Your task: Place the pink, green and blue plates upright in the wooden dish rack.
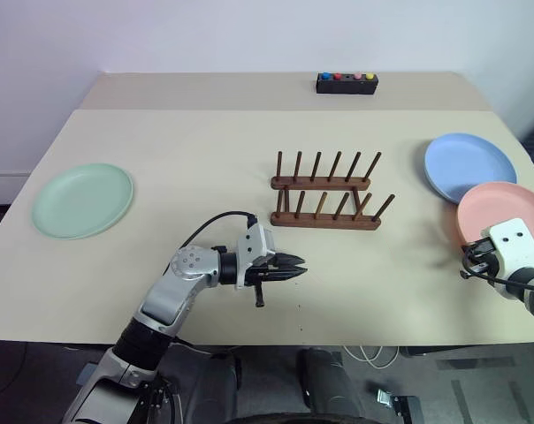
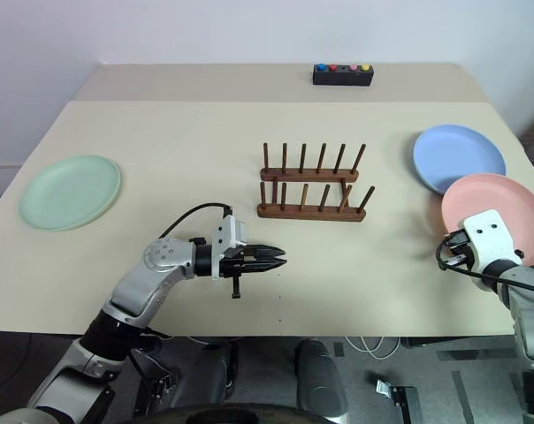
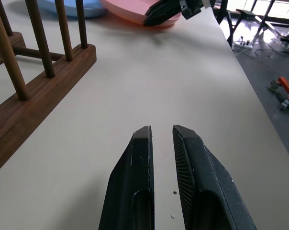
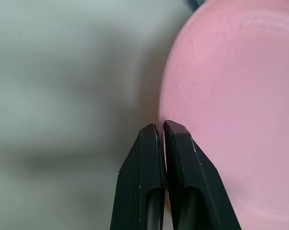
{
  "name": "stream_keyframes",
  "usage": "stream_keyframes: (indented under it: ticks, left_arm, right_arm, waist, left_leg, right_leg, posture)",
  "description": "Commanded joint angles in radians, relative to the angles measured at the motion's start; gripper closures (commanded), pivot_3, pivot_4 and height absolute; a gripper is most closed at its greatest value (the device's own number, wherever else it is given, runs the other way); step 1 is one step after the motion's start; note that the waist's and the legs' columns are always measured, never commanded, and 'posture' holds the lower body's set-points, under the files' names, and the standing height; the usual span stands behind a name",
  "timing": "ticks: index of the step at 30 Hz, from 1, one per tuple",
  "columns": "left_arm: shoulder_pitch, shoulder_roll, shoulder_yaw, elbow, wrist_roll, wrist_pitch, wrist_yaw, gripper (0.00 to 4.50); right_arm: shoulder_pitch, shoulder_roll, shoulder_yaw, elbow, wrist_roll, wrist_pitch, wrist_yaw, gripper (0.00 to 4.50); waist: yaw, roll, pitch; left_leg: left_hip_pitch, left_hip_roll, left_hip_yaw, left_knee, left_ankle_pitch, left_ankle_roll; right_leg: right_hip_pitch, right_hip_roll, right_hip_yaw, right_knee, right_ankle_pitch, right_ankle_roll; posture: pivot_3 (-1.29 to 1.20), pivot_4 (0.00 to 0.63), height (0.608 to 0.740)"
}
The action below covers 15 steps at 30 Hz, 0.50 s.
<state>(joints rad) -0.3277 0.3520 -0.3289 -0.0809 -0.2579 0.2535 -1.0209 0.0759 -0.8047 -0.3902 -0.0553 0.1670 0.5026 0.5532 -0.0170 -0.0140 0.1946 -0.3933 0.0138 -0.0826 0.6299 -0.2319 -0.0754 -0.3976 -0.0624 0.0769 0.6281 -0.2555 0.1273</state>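
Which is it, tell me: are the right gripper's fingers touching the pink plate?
Touching. In the right wrist view the right gripper has its fingers shut on the rim of the pink plate.

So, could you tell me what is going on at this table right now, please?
The robot is starting on the plates. Its right gripper has its jaws shut on the rim of the pink plate, which partly overlaps the blue plate. The left gripper hovers with nothing in it in front of the wooden dish rack, which holds no plates. The green plate lies flat at the far left.
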Motion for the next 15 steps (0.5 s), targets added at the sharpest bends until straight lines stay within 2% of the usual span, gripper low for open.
stream_keyframes:
  ticks: [1,10,15]
  left_arm:
    - [-0.004,-0.002,0.006,-0.012,-0.004,-0.016,0.003,3.84]
    - [-0.006,0.001,0.008,-0.007,-0.003,-0.018,-0.002,3.84]
    - [-0.017,-0.003,0.003,0.005,-0.002,-0.022,-0.010,3.84]
  right_arm:
    - [0.012,-0.023,-0.016,-0.040,-0.014,-0.012,0.005,4.41]
    - [0.105,-0.062,-0.104,-0.225,0.011,-0.125,0.113,4.41]
    - [0.018,-0.078,-0.164,-0.285,0.076,-0.173,0.150,4.41]
  waist:
    - [0.000,0.000,0.000]
    - [-0.001,0.000,0.000]
    - [-0.003,0.000,0.000]
  left_leg:
    - [0.000,0.000,0.000,0.000,0.000,0.000]
    - [0.000,0.000,0.000,0.000,0.000,0.000]
    - [-0.001,0.000,0.000,0.000,0.000,0.000]
  right_leg:
    - [0.000,0.000,0.000,0.000,0.000,0.000]
    - [0.000,0.000,0.000,0.000,-0.001,0.002]
    - [-0.001,0.000,0.000,0.000,-0.001,0.002]
  posture:
    - [0.00,0.150,0.730]
    - [0.00,0.150,0.730]
    - [0.00,0.150,0.730]
